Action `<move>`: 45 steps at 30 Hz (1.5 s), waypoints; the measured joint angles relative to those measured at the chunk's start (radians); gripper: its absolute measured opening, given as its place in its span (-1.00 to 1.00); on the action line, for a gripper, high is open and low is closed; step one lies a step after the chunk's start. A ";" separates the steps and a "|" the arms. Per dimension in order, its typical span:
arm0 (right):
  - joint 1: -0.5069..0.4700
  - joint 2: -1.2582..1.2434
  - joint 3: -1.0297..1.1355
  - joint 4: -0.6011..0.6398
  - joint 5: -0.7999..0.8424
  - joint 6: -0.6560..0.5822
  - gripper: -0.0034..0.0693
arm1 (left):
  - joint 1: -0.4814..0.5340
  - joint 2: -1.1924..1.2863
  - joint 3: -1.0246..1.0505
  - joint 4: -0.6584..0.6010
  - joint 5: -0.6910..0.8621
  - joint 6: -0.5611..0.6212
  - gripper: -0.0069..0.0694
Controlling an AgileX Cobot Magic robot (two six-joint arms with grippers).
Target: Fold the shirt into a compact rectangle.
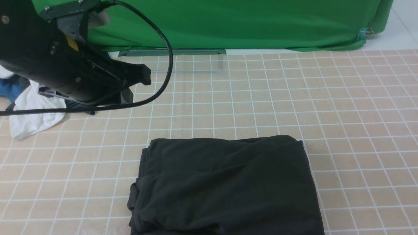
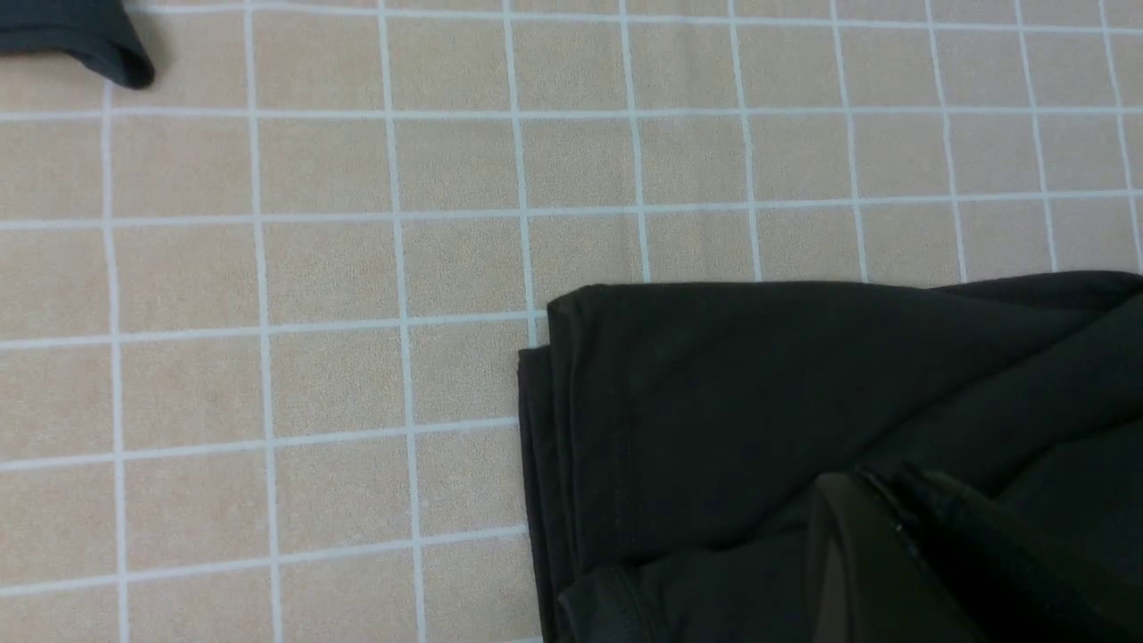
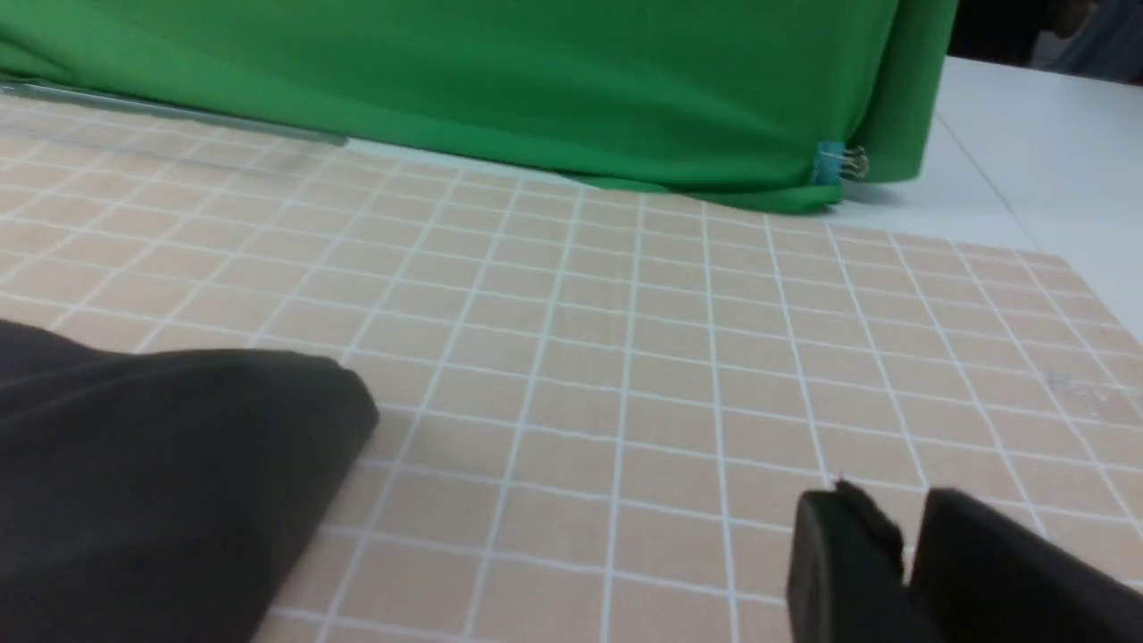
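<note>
My table (image 1: 359, 107) is covered in a beige mat with a white grid, and a green backdrop cloth (image 1: 228, 23) hangs along its far edge, pinned at the right end by a small clip (image 3: 842, 162). Beyond that the bare white tabletop shows.

The shirt (image 1: 225, 186) lies folded into a rough rectangle at the near middle of the mat, its layered edges stacked on the left side. I can read no print or label on it.

Only the front view shows me the white garment (image 1: 32, 111) crumpled at the far left, beneath the raised left arm. The left wrist view gives me the left gripper (image 2: 902, 536) above the shirt, its jaws together and empty. The right wrist view shows the right gripper (image 3: 906, 545) well above bare mat beside the shirt, jaws slightly apart, holding nothing.
</note>
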 joint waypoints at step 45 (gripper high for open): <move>-0.031 -0.016 0.001 0.000 0.004 0.000 -0.25 | 0.000 -0.794 0.879 -0.327 -0.541 0.213 -0.77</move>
